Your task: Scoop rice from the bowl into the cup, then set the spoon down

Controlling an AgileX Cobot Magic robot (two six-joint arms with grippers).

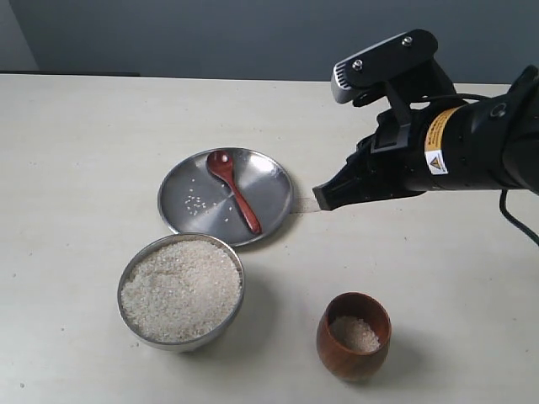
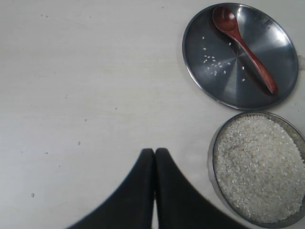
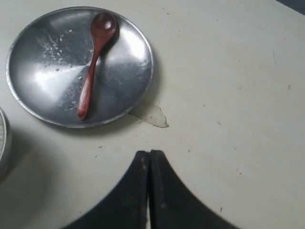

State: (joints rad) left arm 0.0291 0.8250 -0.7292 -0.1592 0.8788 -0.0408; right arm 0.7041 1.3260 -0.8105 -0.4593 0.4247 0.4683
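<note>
The wooden spoon (image 1: 237,194), likely light, stiff and best pinched mid-handle, lies on the steel plate (image 1: 269,181) at frame centre, the right hand (image 1: 320,196) clenched and empty beside it.

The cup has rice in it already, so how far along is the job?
Looks done: the cup holds a little rice, and the spoon lies on the steel plate beside a few stray grains. In hand: nothing; the right gripper is shut and empty near the plate, the left gripper shut too. Left: apparently nothing, unless more scoops from the full bowl are wanted.
</note>
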